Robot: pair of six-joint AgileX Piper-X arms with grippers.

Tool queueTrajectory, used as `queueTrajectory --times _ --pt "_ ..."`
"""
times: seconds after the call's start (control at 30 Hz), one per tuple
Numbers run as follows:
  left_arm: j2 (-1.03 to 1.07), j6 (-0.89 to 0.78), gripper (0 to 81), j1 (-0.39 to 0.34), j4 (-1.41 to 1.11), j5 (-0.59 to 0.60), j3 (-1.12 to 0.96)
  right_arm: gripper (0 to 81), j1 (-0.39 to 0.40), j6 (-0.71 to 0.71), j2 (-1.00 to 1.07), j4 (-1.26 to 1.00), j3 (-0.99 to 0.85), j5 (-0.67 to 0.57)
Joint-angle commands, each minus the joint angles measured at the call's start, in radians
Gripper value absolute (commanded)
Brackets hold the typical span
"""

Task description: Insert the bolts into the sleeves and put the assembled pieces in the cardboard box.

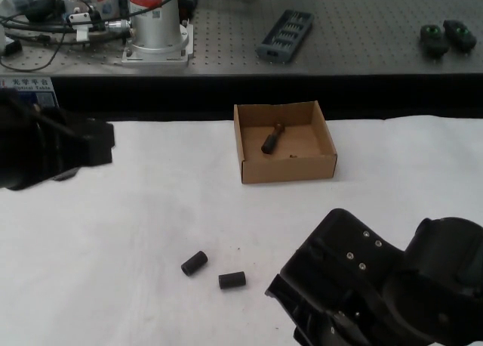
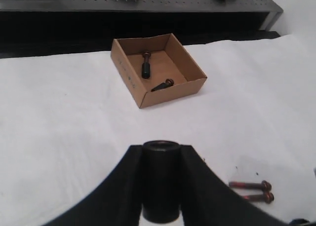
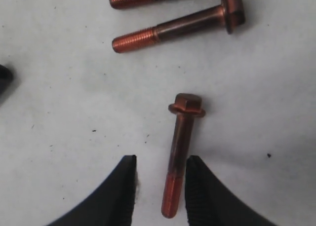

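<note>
On the white tabletop point(image 1: 113, 233), the left claw point(image 2: 160, 150) grips a black cylindrical sleeve point(image 2: 160, 186), the right claw point(image 3: 161, 162) gapes narrowly around a copper hex-head bolt point(image 3: 181, 132).

Print on the blue label point(image 1: 26, 91) reads "光学平台 Optical Table".

matte black arm housings point(image 1: 343, 285) with small silver screws point(image 1: 362, 267), curved black fingers point(image 3: 210, 201) with ribbed inner faces

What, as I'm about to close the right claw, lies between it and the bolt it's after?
Nothing visible does. The bolt lies on the white cloth with its threaded end between the right claw's open fingers. The other bolts lie apart, beyond its head.
</note>
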Motion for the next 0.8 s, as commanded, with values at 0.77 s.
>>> queueTrajectory --times 0.77 --pt "-0.011 0.182 0.6 -0.233 -0.020 0.120 0.203 26.3 -0.015 -0.029 0.030 0.009 0.011 0.004"
